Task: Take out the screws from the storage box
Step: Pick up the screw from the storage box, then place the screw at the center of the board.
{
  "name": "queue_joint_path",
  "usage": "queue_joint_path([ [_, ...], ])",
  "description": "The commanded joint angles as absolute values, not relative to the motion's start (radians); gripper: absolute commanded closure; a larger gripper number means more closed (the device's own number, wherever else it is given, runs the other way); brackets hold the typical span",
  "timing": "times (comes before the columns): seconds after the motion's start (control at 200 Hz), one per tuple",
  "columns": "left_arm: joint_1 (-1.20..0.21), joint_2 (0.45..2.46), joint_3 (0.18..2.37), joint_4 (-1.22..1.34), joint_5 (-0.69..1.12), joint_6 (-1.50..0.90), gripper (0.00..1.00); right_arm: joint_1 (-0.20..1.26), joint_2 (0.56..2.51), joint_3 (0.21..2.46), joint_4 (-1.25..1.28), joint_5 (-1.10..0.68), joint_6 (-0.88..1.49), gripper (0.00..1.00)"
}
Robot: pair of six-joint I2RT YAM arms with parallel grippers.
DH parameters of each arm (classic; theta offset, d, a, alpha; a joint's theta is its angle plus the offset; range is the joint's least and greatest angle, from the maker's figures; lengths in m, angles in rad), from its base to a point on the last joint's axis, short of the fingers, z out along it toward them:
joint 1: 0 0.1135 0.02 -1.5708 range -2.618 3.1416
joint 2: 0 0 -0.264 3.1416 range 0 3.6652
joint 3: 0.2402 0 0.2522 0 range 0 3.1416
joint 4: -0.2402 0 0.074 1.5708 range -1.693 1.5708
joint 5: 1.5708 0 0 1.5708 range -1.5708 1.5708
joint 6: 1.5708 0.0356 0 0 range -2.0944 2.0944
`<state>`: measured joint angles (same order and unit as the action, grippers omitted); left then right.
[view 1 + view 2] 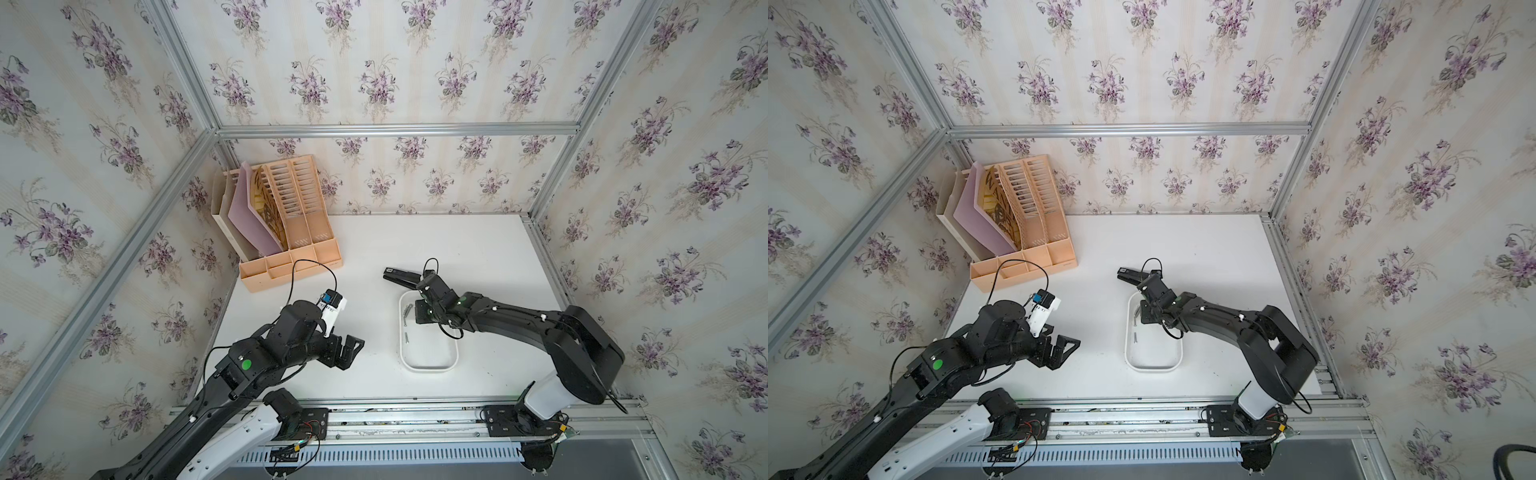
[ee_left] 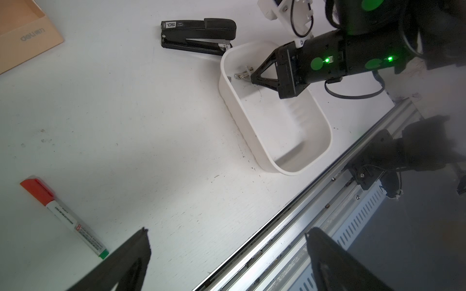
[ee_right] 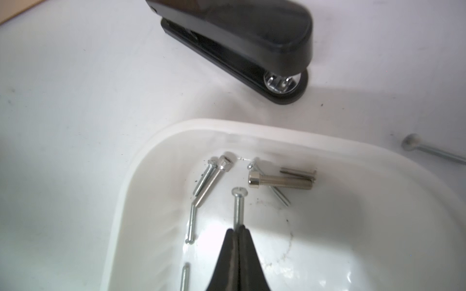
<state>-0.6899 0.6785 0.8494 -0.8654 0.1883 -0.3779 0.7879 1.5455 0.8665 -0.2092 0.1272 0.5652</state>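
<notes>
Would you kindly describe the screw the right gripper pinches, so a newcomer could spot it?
Find the white storage box beside the black stapler. Among its screws, only this screw has its shaft clamped in the right gripper's tips; the others lie free.

Metal screws point(image 3: 280, 179); glossy plastic storage box point(image 3: 227, 124)

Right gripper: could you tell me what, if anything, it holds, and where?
The right gripper is shut on one screw in the white box, pinching its shaft at the end far from the head.
</notes>
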Motion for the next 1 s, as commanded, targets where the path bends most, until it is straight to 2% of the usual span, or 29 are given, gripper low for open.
queue_joint_path([
  [0.0, -0.69, 0.678, 0.852, -0.856, 0.19, -0.38, 0.01, 0.787, 1.443, 0.827, -0.182, 0.221, 0.575, 1.0],
  [0.135, -0.69, 0.68, 0.853, -0.855, 0.191, -0.38, 0.01, 0.781, 1.329, 0.784, -0.234, 0.383, 0.63, 1.0],
  [0.31, -0.69, 0.681, 0.852, -0.856, 0.191, -0.381, 0.01, 0.725, 1.282, 0.756, -0.283, 0.434, 0.688, 1.0],
  [0.574, -0.69, 0.68, 0.851, -0.855, 0.191, -0.381, 0.01, 0.567, 1.349, 0.73, -0.3, 0.316, 0.721, 1.0],
  [0.999, -0.69, 0.676, 0.853, -0.856, 0.189, -0.38, 0.01, 0.479, 1.503, 0.763, -0.321, 0.231, 0.719, 1.0],
])
